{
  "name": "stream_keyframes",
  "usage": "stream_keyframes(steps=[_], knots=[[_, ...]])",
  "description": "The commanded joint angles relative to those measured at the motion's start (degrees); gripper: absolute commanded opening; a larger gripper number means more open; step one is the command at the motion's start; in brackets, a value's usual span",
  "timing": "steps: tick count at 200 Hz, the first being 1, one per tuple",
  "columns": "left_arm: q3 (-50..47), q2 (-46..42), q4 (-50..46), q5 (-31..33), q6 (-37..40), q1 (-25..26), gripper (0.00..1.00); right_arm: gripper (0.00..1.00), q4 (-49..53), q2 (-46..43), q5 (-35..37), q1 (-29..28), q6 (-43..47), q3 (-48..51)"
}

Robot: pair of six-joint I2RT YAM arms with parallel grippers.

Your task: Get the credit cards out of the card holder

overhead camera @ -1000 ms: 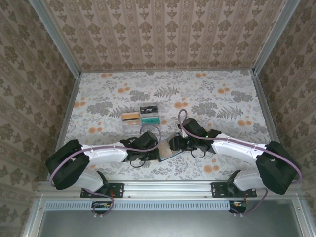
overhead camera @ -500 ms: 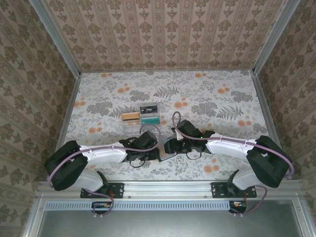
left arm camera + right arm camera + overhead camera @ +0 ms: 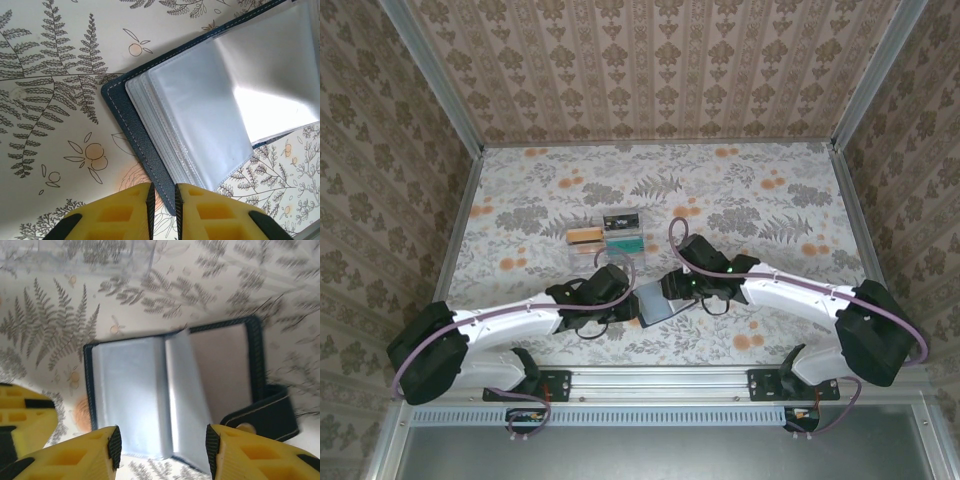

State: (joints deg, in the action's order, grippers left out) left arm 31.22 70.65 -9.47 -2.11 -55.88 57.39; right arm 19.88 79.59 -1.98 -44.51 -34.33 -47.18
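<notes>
Floral-print table (image 3: 770, 190) is bounded on three sides by wallpapered walls (image 3: 650, 70) and closed along the near edge by a metal rail (image 3: 660, 380). Broad bare surface is noted at the back and towards both side edges. One clear plastic box (image 3: 607, 238) is set behind the work area, apart from both arms.

At the near middle of the table, the card holder (image 3: 655, 300) is found lying open and flat, between the two arm tips. From the left wrist, its navy cover (image 3: 131, 125) is seen with pale stitching and a rounded corner, and a stack of greyish see-through sleeves (image 3: 200, 110) is fanned over it. From the right wrist, the closing strap (image 3: 260, 412) is seen laid out past the holder's right edge. A tan-toned panel (image 3: 220, 370) is noted on the right half; whether it is a card cannot be told.

Yellow fingers of the left gripper (image 3: 163, 205) are drawn nearly together, and they are held over the near edge of the cover, a little above the table, with nothing pinched between them.

Fingers of the right gripper (image 3: 162, 447) are spread wide and held over the near edge of the sleeve stack; nothing is grasped.

From above, the two tips are seen close together over the holder, with little room left between them.
</notes>
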Motion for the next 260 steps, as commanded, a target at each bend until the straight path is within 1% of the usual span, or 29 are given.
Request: stream_keyframes(steps=[1,35,68,84,114,135,161,184,260], knots=[[-0.72,0.48,1.76,0.05,-1.38,-0.2,0.2,0.51,7.53,0.87,7.33,0.92,4.38,-2.84],[0.36,1.98,2.22,-0.27,-1.08,-0.24,0.2,0.48,8.26,6.76,6.98,2.51,7.34,-4.41],[0.94,2.39,2.01,-0.7,-0.8,-0.43,0.2,0.47,7.25,10.3,7.38,2.92,8.51,-3.01],[0.85,2.38,2.0,-0.91,-0.9,-0.56,0.2,0.44,6.09,11.3,5.99,3.03,8.18,-1.55],[0.85,2.38,2.83,-1.43,-1.05,-0.96,0.2,0.31,2.29,11.16,0.35,2.63,5.06,1.69],[0.59,2.4,3.87,-1.81,-1.4,-1.28,0.2,0.25,1.02,10.26,-0.56,1.42,2.42,2.85],[0.25,3.07,4.75,-2.4,-1.69,-1.7,0.2,0.24,0.83,9.83,-0.41,0.48,0.52,3.45],[0.13,3.69,5.43,-2.66,-1.78,-1.92,0.2,0.21,0.88,9.96,-0.22,0.12,-0.11,3.58],[-0.06,5.64,4.84,-2.52,-2.32,-2.06,0.2,0.21,0.61,10.28,-0.09,-0.36,-0.76,3.85]])
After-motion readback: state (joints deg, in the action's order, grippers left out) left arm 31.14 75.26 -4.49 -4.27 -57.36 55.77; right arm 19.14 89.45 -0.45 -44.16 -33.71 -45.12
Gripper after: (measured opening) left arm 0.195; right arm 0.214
